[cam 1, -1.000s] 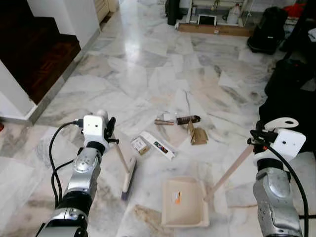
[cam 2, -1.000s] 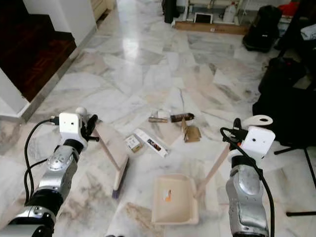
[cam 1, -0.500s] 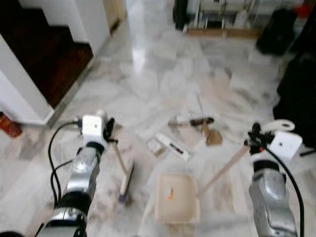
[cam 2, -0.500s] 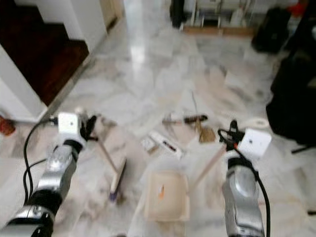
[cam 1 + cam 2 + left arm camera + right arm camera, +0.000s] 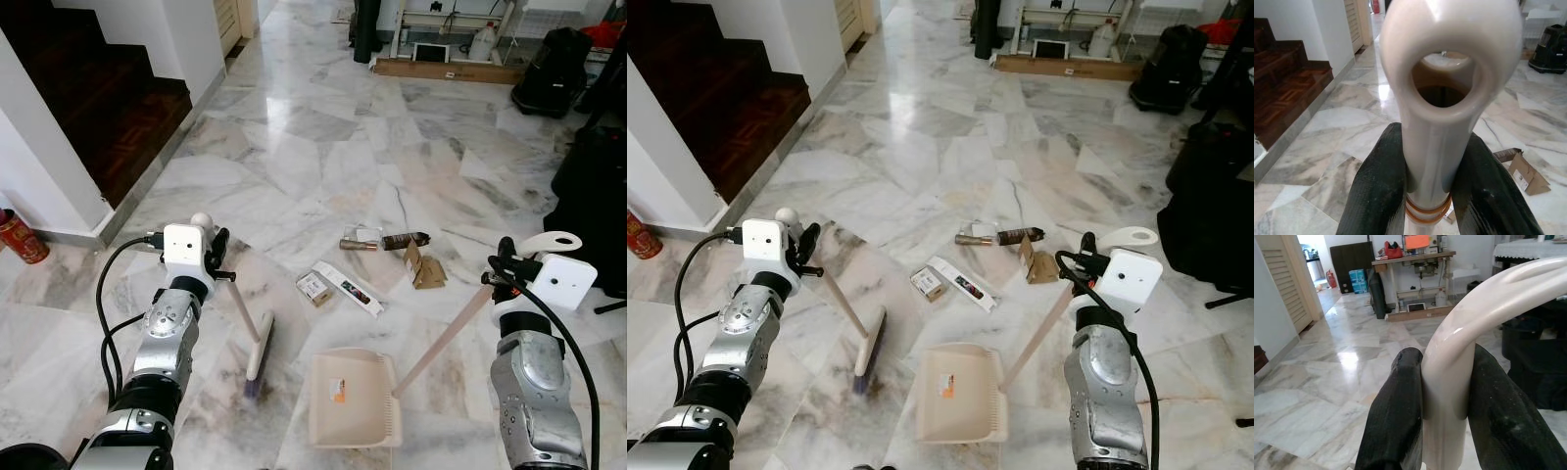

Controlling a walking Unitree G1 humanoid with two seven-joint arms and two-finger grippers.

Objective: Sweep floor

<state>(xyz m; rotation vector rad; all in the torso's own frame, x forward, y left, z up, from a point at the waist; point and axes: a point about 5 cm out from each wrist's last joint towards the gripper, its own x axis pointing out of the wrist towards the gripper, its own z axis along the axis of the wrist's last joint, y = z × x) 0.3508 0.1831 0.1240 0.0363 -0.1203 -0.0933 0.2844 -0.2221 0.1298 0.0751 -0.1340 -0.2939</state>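
Left eye view: nearest, at the lower centre of the frame, the cream dustpan (image 5: 355,399) lies flat on the marble floor (image 5: 294,166), its long handle (image 5: 443,338) slanting up to the right gripper (image 5: 503,277), whose black fingers (image 5: 1396,416) are clamped on either side of the handle's curved top. At lower left the left gripper (image 5: 217,257) is likewise closed on the broom (image 5: 257,354), its fingers (image 5: 1378,191) pressed against the pole just under the hanging loop; the brush head rests on the floor just left of the dustpan.

A little farther, at mid-frame, the litter lies apart from both tools: a small box (image 5: 313,287), a long flat packet (image 5: 347,288) beside it, then a crumpled cardboard piece (image 5: 422,267), a dark wrapper (image 5: 405,239) and a small tube (image 5: 359,243). Farther still, the wooden stairs (image 5: 98,88) stand at upper left and black bags (image 5: 554,57) at upper right.

Compared with a second ago the whole picture has shifted: more of the stair wall and a red can (image 5: 20,237) at the left edge now show, and the blur of half a second ago has cleared, so the camera has moved and is still moving. The litter keeps its arrangement, and broom and dustpan stand much as they did relative to the arms. Judged from this, sweeping proper has not begun; the litter lies beyond the pan's mouth, and the broom would need to reach past it and draw it back.
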